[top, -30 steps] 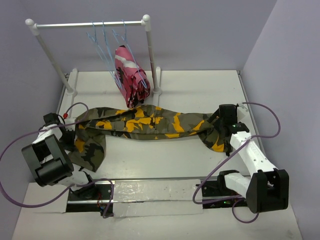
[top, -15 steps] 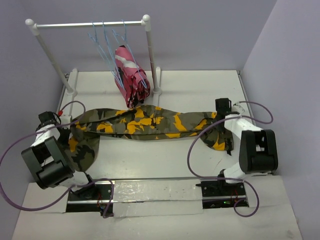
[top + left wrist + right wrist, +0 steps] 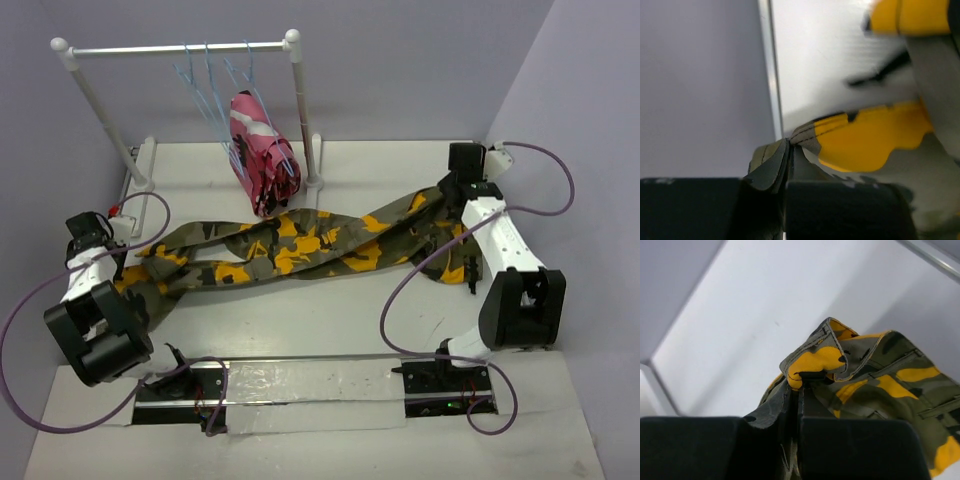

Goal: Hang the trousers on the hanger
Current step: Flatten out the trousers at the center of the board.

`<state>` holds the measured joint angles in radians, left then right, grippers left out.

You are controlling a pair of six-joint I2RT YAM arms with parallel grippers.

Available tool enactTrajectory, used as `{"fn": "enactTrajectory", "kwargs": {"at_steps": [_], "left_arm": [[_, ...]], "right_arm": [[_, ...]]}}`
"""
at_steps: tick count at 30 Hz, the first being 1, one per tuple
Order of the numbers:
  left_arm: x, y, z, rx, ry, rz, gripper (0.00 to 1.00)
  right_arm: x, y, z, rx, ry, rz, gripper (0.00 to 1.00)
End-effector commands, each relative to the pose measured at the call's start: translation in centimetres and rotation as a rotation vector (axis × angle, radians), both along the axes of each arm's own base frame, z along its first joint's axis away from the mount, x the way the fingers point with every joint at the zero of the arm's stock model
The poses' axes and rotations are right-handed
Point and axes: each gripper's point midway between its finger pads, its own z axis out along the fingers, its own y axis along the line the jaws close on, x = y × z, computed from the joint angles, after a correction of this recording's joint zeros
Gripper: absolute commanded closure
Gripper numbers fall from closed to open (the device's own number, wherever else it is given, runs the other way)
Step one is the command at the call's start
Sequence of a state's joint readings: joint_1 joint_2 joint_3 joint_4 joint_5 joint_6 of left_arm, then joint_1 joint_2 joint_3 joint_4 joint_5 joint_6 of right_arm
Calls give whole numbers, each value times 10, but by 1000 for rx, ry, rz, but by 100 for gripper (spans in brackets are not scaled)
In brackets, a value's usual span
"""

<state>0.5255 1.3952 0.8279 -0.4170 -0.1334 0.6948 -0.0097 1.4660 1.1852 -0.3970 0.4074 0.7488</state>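
The olive, black and orange-yellow camouflage trousers (image 3: pixel 300 245) stretch across the table between both arms, twisted along their length. My left gripper (image 3: pixel 100 262) is shut on their left end, with cloth pinched between its jaws (image 3: pixel 786 150). My right gripper (image 3: pixel 462 195) is shut on the right end, where a fold of hem (image 3: pixel 815 362) sticks out of the closed jaws. Light-blue wire hangers (image 3: pixel 205 85) hang from the rail at the back; one hanger (image 3: pixel 285 160) carries the pink garment.
A white rail stand (image 3: pixel 180 47) rises at the back left with its right post (image 3: pixel 303 110) near the trousers' middle. A pink, white and black camouflage garment (image 3: pixel 258 150) hangs from it, its bottom touching the trousers. Purple cables loop beside both arms. Walls close in left and right.
The right gripper has shut on the trousers' right end and carried it back and to the right. The left gripper has pulled its end left; the trousers now lie stretched and twisted.
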Motion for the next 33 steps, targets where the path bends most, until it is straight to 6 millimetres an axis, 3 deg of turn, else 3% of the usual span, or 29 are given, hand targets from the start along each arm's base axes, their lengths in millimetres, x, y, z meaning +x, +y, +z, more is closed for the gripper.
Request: {"fn": "enactTrajectory", "kwargs": {"at_steps": [1,2,3,4,5,7,8,9,13,18,20,23,26,30,33], "left_arm": [[23,22,44,109,-119,2,100],[23,21,44,103,-122,0,100],[22,17,44,87,-125,-8,100],[22,15,43,77,-124,-10,100],[20,12,41,66,-124,-14,100],[18,10,38,62,-124,-16,100],[16,9,37,62,-123,-16,100],[14,7,35,60,-118,-23,100],[11,4,30,51,-109,-33,100],[12,5,23,39,-94,-25,100],[12,6,20,38,-91,-10,100],[13,10,18,47,-85,-1,100],[15,11,12,36,-67,7,100],[18,16,1,22,-50,40,100],[21,18,-5,4,-32,61,100]], "right_arm": [[42,-16,7,-47,4,-35,96],[49,-18,1,-55,30,-28,83],[66,-15,15,-34,9,10,65],[70,-13,-5,-27,100,43,43],[77,-14,-2,-39,131,48,32],[68,-21,-19,-67,225,34,19],[62,-24,-17,-86,229,32,11],[46,-28,-15,-94,231,37,9],[27,-32,-10,-45,102,46,10],[58,-27,5,-4,43,84,13],[74,-28,-23,16,124,80,13],[89,-28,-37,34,164,75,13],[94,-18,-44,62,163,105,14],[97,-5,-35,59,100,127,14],[105,6,-49,114,104,154,17]]}}
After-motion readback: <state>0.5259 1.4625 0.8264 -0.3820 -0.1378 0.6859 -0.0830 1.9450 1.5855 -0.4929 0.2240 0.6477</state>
